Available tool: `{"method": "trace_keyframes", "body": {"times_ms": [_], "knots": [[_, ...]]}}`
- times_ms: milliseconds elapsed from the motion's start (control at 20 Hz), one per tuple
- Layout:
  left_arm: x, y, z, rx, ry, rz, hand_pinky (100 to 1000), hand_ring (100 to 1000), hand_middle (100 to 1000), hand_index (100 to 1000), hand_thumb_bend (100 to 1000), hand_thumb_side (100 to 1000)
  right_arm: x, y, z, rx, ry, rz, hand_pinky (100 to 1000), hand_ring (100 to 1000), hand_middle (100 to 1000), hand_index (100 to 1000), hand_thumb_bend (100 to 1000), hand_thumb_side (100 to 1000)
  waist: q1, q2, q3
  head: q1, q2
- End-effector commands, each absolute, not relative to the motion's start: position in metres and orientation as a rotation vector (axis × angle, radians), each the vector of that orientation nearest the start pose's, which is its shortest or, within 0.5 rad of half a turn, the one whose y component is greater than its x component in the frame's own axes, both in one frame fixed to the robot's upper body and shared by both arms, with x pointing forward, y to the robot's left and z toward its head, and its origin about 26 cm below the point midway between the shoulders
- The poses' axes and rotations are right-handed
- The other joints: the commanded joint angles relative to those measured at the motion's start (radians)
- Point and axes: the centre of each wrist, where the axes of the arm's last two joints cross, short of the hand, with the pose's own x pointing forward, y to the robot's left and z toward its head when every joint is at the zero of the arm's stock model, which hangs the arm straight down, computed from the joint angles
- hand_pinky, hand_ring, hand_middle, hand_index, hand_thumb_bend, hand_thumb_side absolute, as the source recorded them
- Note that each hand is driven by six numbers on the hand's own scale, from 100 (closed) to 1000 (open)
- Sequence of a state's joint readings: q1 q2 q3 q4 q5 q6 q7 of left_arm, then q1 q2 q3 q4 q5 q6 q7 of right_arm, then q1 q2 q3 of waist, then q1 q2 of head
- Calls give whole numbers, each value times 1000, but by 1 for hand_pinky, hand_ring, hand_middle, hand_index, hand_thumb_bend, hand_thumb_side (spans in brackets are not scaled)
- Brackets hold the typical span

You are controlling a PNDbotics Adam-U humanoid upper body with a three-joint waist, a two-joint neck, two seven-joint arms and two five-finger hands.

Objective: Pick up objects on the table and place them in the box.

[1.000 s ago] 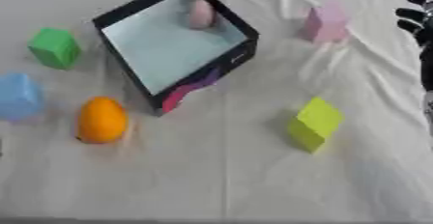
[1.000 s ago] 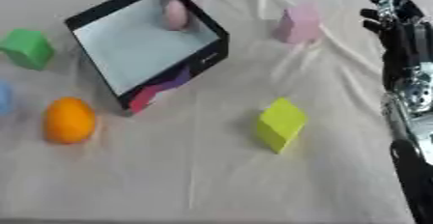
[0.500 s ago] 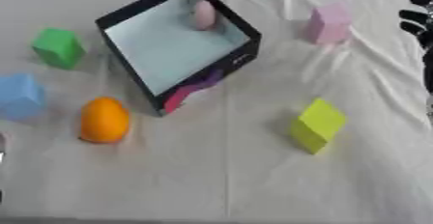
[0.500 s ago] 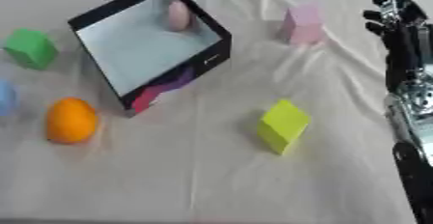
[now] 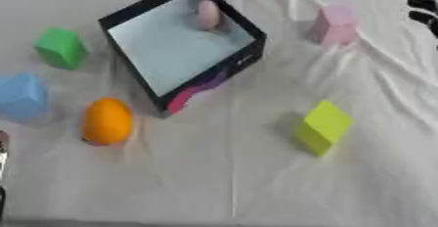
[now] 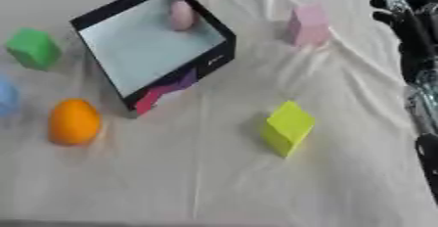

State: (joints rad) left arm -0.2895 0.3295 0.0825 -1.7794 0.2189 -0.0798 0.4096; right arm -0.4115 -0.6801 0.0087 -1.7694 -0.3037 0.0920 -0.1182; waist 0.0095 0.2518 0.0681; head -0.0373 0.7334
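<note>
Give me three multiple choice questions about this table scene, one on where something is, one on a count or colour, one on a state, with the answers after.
1. Where is the pink egg-shaped object?
A. Inside the box
B. Beside the yellow-green block
C. On the cloth next to the green block

2. How many objects lie on the cloth outside the box?
A. Three
B. Five
C. Seven

3. What is the right hand doing?
A. Holding the pink block
B. Resting inside the box
C. Holding nothing, at the table's far right

Answers:
1. A, the egg shows against the box's pale floor near its far corner.
2. B: the green block, blue block, orange fruit, yellow-green block and pink block.
3. C, the hand is apart from the pink block, with nothing in it.
</note>
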Motion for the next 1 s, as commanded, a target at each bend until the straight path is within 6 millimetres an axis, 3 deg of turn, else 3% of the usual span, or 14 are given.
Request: {"method": "trace_keyframes", "body": {"times_ms": [50,300,500,800,1000], "knots": [[326,306,163,301,-2166,264,821,763,796,812,190,706,323,-331,269,-316,-2041,578,853,830,831,851,100,644,-11,-15,-2,-3,-4],[325,306,163,306,-2164,252,821,764,796,812,189,707,303,-324,314,-395,-1902,1021,862,846,838,866,100,584,-18,-16,1,-11,-9],[326,306,163,306,-2162,238,821,764,794,809,182,708,288,-313,337,-447,-1733,1358,865,850,839,873,100,613,-24,-17,5,-17,-13],[326,305,163,301,-2156,216,821,765,795,808,182,710,281,-302,344,-496,-1420,1796,869,851,831,878,100,692,-30,-16,13,-23,-13],[327,304,163,299,-2155,211,821,766,795,808,179,711,282,-298,341,-486,-1290,1951,870,855,834,878,100,713,-32,-16,14,-23,-12]]}}
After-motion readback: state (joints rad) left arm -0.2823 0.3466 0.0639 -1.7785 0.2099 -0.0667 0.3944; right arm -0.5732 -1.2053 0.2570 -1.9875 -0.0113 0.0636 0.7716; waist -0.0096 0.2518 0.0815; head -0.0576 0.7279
